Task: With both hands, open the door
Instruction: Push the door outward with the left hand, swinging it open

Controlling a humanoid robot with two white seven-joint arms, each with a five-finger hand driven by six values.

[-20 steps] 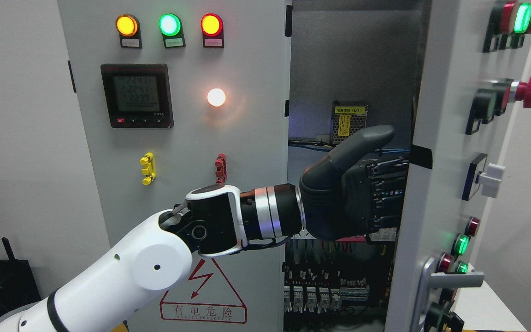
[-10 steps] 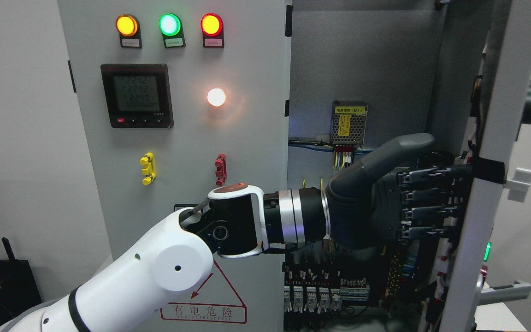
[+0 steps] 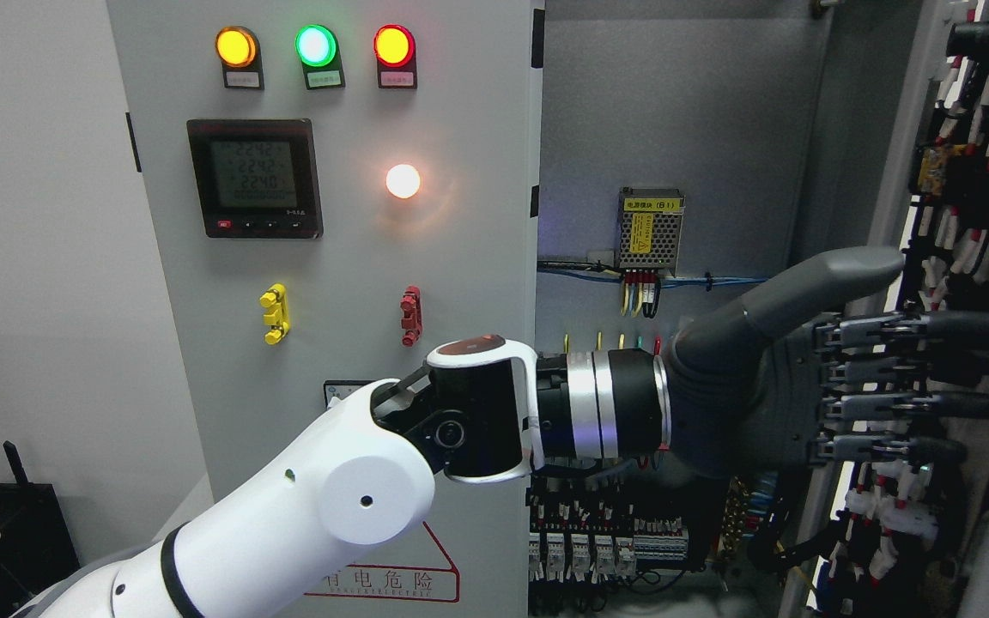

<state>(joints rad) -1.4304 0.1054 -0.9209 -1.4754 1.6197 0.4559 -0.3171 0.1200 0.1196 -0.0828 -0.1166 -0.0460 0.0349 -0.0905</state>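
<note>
Grey steel cabinet, left leaf shut, 4 lamps lit. Left hand, fingers straight and together, presses flat on the right door, now swung farther open than 0.5 s ago, wiring exposed. Rigid, hinged and heavy-looking; push its free edge.
</note>
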